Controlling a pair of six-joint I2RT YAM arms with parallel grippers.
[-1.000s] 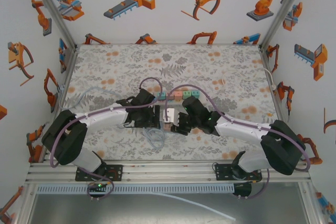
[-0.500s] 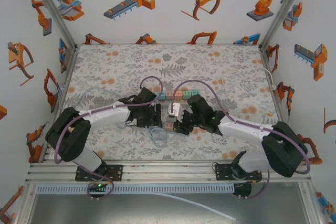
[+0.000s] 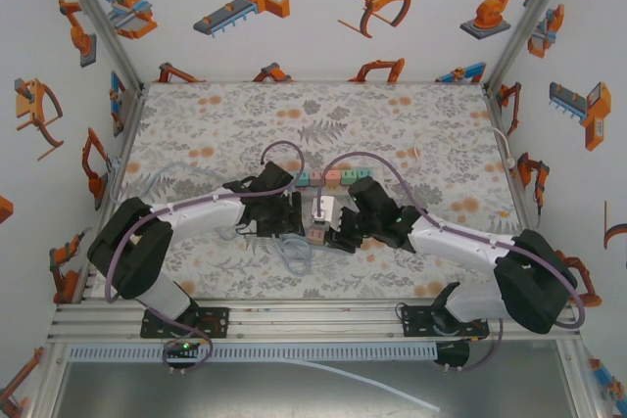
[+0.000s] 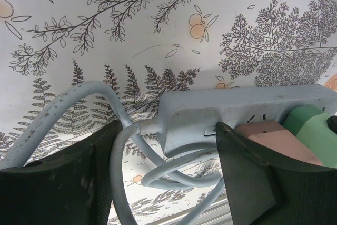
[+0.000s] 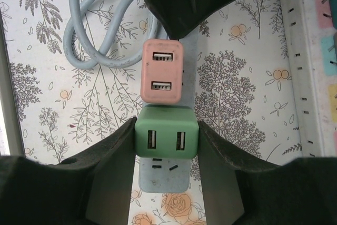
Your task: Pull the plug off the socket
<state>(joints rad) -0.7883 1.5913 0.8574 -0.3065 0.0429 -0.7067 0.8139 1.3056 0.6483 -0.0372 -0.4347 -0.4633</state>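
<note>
Our right gripper (image 5: 166, 130) is clamped on the green cube plug (image 5: 166, 140), which is out of the pale blue plastic socket strip (image 5: 160, 180). Our left gripper (image 4: 168, 130) straddles the strip's cable end, and we cannot tell whether it pinches.

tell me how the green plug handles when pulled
The green plug looks rigid and blocky, so likely won't deform in the right gripper. Its smooth sides might slip. The slim power strip has not lifted with it.
</note>
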